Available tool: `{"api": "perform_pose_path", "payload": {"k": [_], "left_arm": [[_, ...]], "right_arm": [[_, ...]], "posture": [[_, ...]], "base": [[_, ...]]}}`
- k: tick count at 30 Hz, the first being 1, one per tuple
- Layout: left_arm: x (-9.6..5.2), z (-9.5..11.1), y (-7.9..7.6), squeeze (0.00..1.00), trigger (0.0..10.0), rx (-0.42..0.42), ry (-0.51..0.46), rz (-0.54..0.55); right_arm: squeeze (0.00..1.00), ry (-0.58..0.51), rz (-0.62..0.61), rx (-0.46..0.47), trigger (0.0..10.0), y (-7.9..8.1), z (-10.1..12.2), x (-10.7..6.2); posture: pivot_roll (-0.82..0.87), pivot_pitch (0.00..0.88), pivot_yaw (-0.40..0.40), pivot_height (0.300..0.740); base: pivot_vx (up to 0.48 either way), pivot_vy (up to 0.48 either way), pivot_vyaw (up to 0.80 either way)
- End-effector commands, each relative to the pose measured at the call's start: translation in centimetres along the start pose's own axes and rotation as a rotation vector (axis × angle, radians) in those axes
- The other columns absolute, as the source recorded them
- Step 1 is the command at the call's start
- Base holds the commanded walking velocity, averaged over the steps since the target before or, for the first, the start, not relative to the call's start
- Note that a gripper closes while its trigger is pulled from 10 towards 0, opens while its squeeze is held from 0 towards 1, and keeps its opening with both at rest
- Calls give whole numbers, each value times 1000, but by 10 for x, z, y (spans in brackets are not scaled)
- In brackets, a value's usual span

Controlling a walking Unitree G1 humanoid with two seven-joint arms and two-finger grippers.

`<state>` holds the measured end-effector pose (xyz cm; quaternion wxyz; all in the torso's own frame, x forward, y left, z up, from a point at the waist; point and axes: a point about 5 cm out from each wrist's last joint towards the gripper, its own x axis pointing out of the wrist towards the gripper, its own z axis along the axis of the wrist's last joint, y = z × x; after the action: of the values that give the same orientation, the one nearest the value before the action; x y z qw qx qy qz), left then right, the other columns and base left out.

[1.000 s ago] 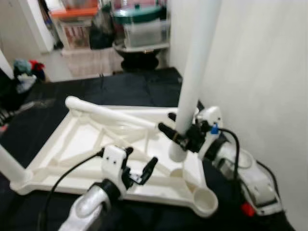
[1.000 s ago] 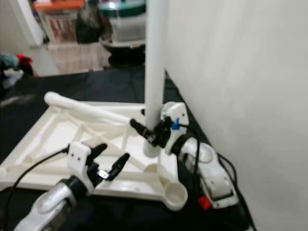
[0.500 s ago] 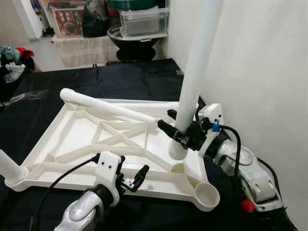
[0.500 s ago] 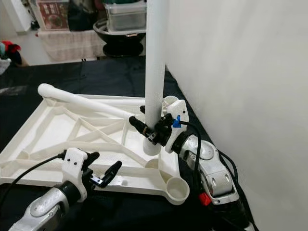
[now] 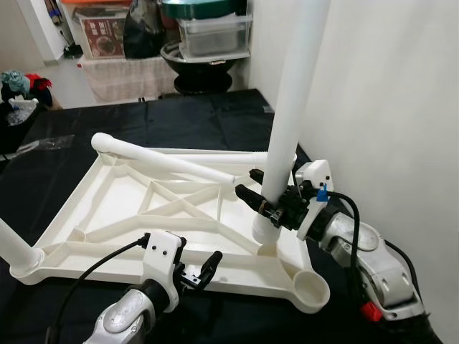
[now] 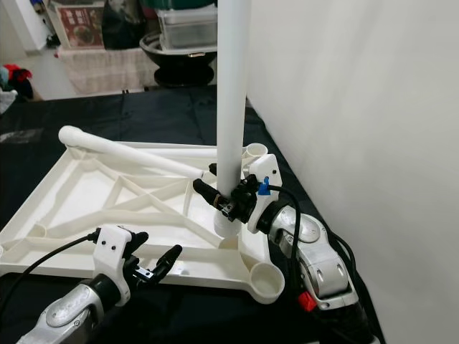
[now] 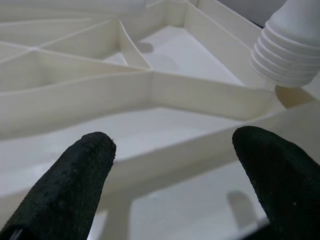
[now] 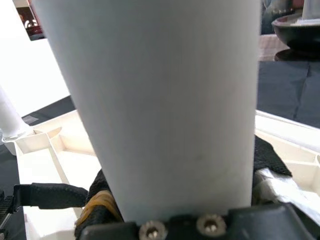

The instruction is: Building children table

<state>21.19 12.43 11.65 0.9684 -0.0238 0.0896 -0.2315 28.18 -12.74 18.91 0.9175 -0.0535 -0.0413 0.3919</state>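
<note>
Table top: the white plastic table top [image 5: 136,208] lies upside down on a black cloth [image 5: 179,125], its ribbed underside facing up; round leg sockets sit at its corners, and the near right socket [image 5: 310,289] stands empty.
Upright leg: a long white table leg [image 5: 287,107] stands nearly vertical at the right side of the table top, its ribbed lower end [image 7: 287,57] hanging free over the underside near the right edge; that end shows below the gripper, and the leg's upper end is cut off by the picture's top edge.
Right gripper: the right gripper [image 5: 262,201] clamps the upright leg low down, black fingers closed on both sides of it; in the right wrist view the leg blocks most of what lies beyond.
Left gripper: the left gripper [image 5: 195,266] hovers over the near edge of the table top, fingers spread apart and holding nothing; the two black fingertips [image 7: 75,175] frame the ribs.
Loose leg: another white leg [image 5: 168,161] lies slanting across the far part of the table top.
Corner leg: a further leg [image 5: 13,247] rises from the near left corner, cut off by the picture's left edge.
Wall: a white wall [image 5: 387,107] stands just right of the table top.
Background: storage boxes and a dark round basin [image 5: 204,54] stand on the floor beyond the cloth; their contents are hard to make out.
</note>
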Motion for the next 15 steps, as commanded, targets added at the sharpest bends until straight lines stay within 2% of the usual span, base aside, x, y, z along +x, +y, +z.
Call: {"api": "perform_pose_path", "payload": {"k": [1,9,15], "left_arm": [[-2,0,2,0,10000,10,9,13],[-1,2,2,0,10000,17,6,16],[0,5,2,0,10000,10,-14,23]], "right_arm": [[0,-9,19,2,10000,3,3,1],[0,-7,18,3,10000,3,3,2],[0,-6,18,2,10000,3,2,2]], "posture": [[-70,31,-20,740],[-69,31,-21,740],[-69,31,-21,740]], "base": [[-259,0,0],[-299,0,0],[0,0,0]]}}
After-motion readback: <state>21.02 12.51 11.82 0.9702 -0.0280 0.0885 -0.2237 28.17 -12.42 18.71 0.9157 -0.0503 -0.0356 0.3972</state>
